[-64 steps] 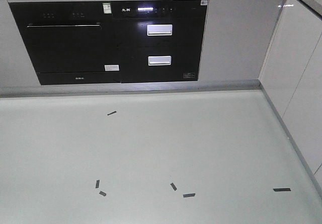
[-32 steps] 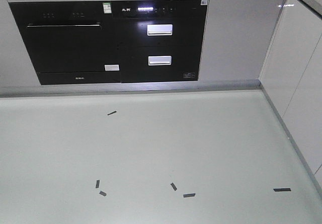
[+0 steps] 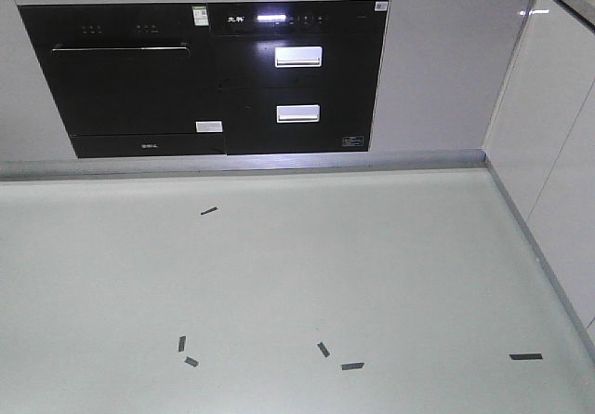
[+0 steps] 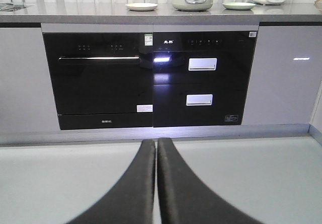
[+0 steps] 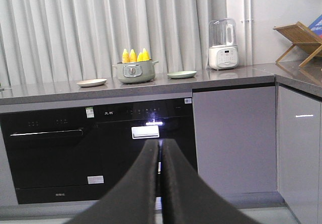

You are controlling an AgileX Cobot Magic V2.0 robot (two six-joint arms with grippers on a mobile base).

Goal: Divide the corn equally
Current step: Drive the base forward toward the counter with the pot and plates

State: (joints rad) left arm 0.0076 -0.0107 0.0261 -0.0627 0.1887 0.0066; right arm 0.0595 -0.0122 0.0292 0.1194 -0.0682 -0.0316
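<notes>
Corn (image 5: pixel 135 56) stands in the far pot (image 5: pixel 135 73), left plate (image 5: pixel 91 82) and right plate (image 5: pixel 182 74) flanking it for equal shares. Left gripper (image 4: pixel 157 148) and right gripper (image 5: pixel 160 146), closed and empty, point there.

1. We see glossy glass on the black built-in ovens (image 4: pixel 100 88), with rectangular metal handles (image 4: pixel 202 64).
2. Long grey counter (image 5: pixel 166 85): smooth, stone-like.
3. Pale flat cabinet doors (image 5: pixel 234 138): glossy.
4. Black left claw (image 4: pixel 157 142) and right claw (image 5: pixel 160 144): matt.
5. White pleated curtains (image 5: pixel 75 27): cloth; slatted rack (image 5: pixel 297 31): wood.

legible text: none | appliance stickers (image 4: pixel 149 40): too small
</notes>
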